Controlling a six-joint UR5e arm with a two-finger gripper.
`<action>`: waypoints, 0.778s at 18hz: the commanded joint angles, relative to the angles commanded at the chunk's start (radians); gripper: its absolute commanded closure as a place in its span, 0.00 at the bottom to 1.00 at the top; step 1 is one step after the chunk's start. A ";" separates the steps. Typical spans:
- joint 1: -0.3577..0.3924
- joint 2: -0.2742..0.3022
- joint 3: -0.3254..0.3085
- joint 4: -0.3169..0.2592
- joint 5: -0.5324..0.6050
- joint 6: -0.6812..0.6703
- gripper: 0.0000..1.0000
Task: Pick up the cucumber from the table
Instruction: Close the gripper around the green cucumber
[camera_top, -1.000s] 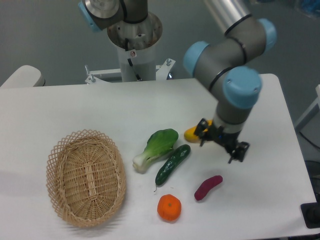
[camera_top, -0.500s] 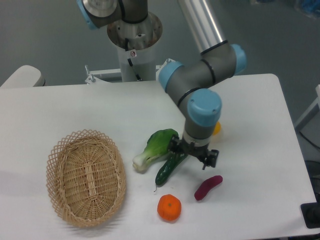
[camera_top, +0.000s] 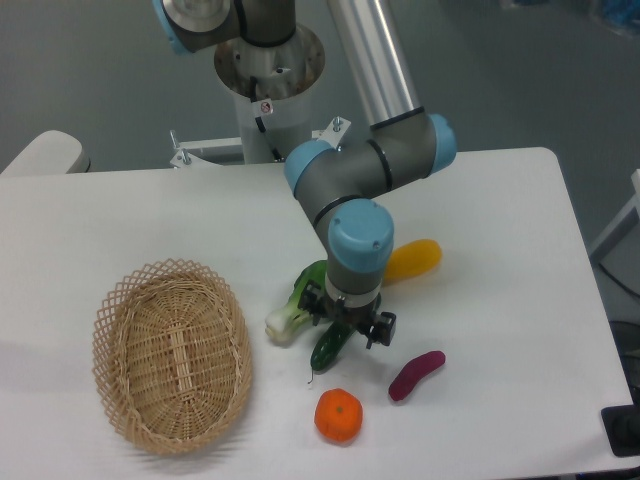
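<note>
Near the front edge, middle of the bench: 5 items lie loose, with the arm bent down over them.
Bench (camera_top: 120, 215): flat, smooth white top with rounded corners.
Cucumber (camera_top: 327, 350): slim, dark green, bumpy cylinder with a rounded lower end and a thin stem tip pointing toward the front edge; only this lower part shows, the upper part is hidden under the arm's wrist.
End effector (camera_top: 349, 326): dark, 2-fingered, pointing straight down directly over the cucumber's middle; 1 finger shows on each side of the cucumber, so they stand apart and straddle it. Whether the fingers touch the skin cannot be told.
Arm: matte grey tubes with glossy light blue joint caps; a bare metal tube rises toward the back edge.
Bok choy (camera_top: 291, 308): light green crinkled leaf with a smooth white stalk, just left of the cucumber, its leafy end partly hidden behind the wrist.
Yellow vegetable (camera_top: 413, 258): smooth, rounded and elongated, lying right of the wrist, toward the right edge.
Sweet potato (camera_top: 416, 374): small, purple, slightly curved, matte; right of the cucumber, near the front edge.
Orange (camera_top: 338, 415): round, dimpled skin, green spot on top, just in front of the cucumber's stem tip.
Basket (camera_top: 120, 310): oval, woven tan wicker with an open lattice rim, toward the front left corner, well apart from the cucumber.
</note>
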 joint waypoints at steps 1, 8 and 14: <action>0.000 -0.005 -0.002 0.000 0.021 0.002 0.00; -0.017 -0.015 -0.008 0.002 0.055 0.008 0.05; -0.017 -0.006 -0.023 0.002 0.052 0.014 0.47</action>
